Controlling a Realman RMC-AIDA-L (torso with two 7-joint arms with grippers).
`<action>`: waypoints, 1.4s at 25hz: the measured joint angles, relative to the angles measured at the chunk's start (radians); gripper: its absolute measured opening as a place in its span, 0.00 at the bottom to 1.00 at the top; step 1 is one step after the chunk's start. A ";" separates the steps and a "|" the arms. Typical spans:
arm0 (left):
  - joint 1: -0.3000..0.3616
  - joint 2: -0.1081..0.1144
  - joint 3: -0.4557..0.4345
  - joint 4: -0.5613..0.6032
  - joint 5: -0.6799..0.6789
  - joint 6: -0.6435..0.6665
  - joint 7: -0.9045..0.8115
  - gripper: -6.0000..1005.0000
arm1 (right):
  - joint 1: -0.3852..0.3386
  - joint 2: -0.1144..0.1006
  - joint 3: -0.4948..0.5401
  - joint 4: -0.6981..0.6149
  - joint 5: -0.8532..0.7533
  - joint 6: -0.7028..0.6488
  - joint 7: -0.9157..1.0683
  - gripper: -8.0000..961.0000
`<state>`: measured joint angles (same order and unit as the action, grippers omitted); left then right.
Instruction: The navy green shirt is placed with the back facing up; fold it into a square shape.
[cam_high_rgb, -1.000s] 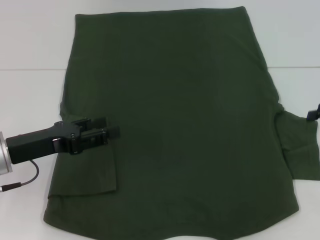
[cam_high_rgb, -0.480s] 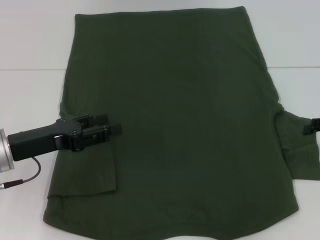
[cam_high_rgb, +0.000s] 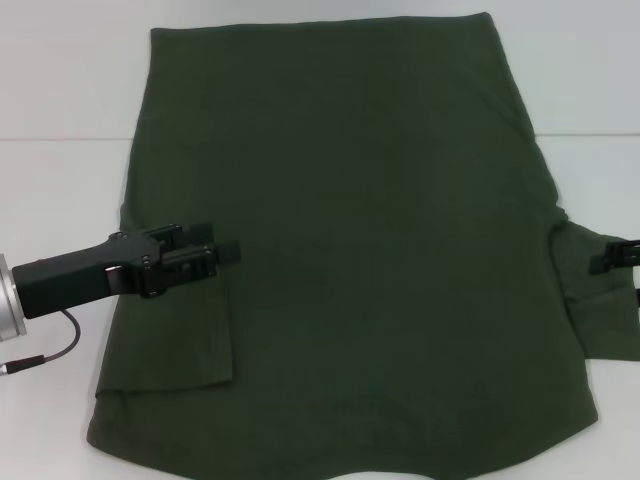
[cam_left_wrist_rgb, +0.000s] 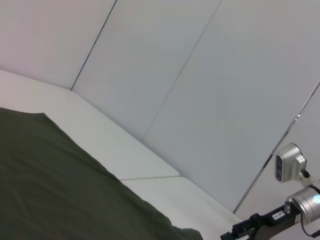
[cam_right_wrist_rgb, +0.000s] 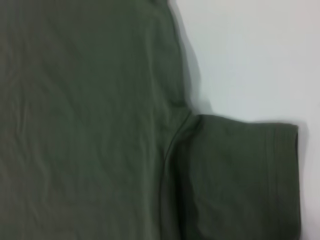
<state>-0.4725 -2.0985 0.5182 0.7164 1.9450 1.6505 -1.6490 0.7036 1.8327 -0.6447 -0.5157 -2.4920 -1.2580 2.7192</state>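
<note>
One sleeve already folded inward, the navy green shirt lies back-up across my white bench, soft, matte and unprinted. My left pincer, open, rests over that tucked flap. Opposite, my right pincer reaches the spread sleeve; its jaws are open.

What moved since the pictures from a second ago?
The right hand slid in from the right edge, farther over the unfolded right sleeve. The left hand barely shifted above the folded-in left sleeve. Nothing was grabbed or let go. The navy green shirt lay just as before.
</note>
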 joint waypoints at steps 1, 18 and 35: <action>0.000 0.000 0.000 0.000 0.000 0.000 0.000 0.72 | -0.001 0.002 0.001 -0.002 0.001 0.005 -0.002 0.93; -0.009 0.000 -0.001 0.000 -0.001 0.003 -0.005 0.72 | 0.004 0.017 0.013 0.011 0.043 0.012 -0.031 0.91; -0.012 0.000 -0.001 0.000 -0.027 0.009 -0.003 0.72 | -0.004 0.024 -0.012 0.010 0.039 0.045 -0.032 0.88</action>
<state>-0.4843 -2.0985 0.5170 0.7163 1.9184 1.6592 -1.6523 0.6994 1.8572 -0.6563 -0.5060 -2.4527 -1.2132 2.6873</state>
